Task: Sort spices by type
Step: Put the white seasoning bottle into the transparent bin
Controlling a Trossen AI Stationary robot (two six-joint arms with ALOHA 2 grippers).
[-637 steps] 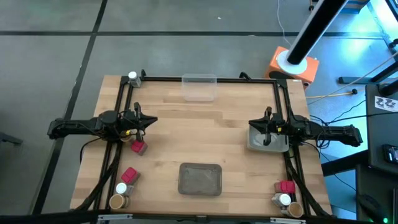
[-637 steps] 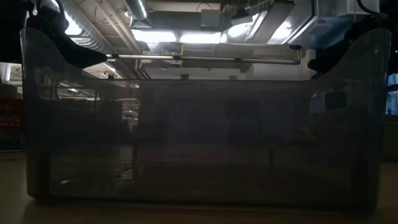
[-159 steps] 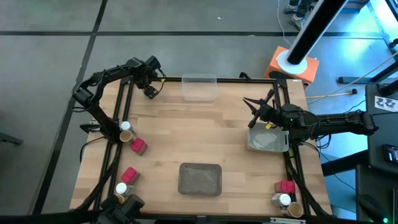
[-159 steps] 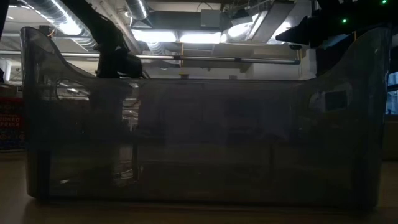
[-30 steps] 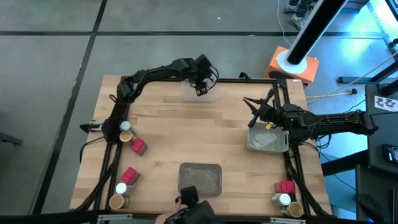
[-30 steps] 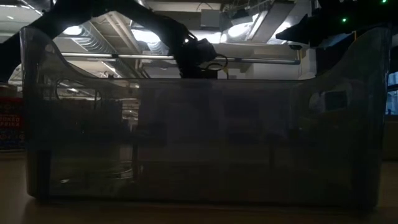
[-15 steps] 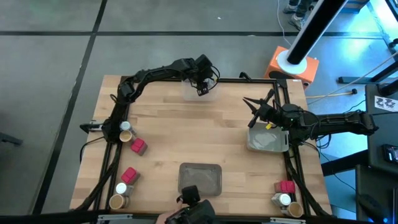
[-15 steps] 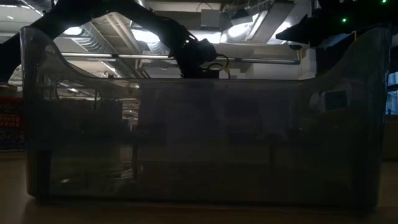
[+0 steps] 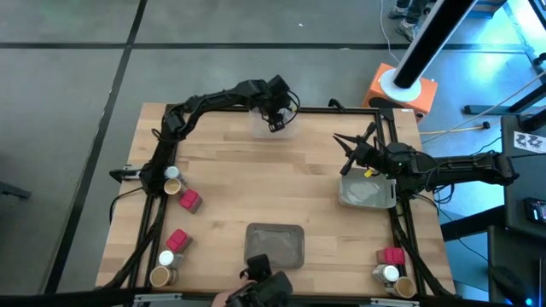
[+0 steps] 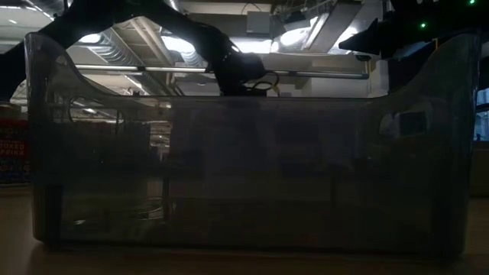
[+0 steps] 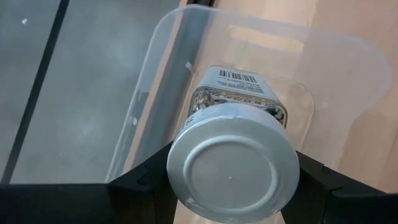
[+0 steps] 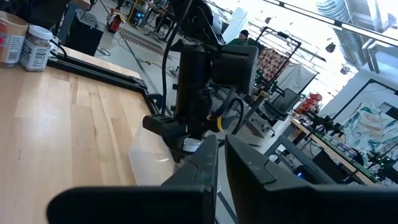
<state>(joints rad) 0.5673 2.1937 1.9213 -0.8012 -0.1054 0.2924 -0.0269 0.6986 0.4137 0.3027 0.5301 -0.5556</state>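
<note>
The left gripper point(image 9: 275, 124) reaches over the clear plastic tray point(image 9: 274, 128) at the middle of the table's far edge; its fingers point(image 11: 146, 180) pinch a white-capped spice jar point(image 11: 233, 155), barcode label up, hanging above the tray's floor. The right gripper point(image 9: 343, 141) sits near the right edge, beside a grey tray point(image 9: 368, 194); its fingers point(image 12: 199, 165) lie almost pressed together, holding nothing. Near the left edge stand a tan-topped jar point(image 9: 172, 186) and a red pack point(image 9: 189, 201); at the near-left corner, another red pack point(image 9: 177, 240), a white-capped jar point(image 9: 166, 257) and a brown-topped jar point(image 9: 159, 277); at the near-right corner, a red pack point(image 9: 392, 256), a white-capped jar point(image 9: 390, 274) and a tan jar point(image 9: 405, 286). A second grey tray point(image 9: 275, 243) lies mid near edge.
</note>
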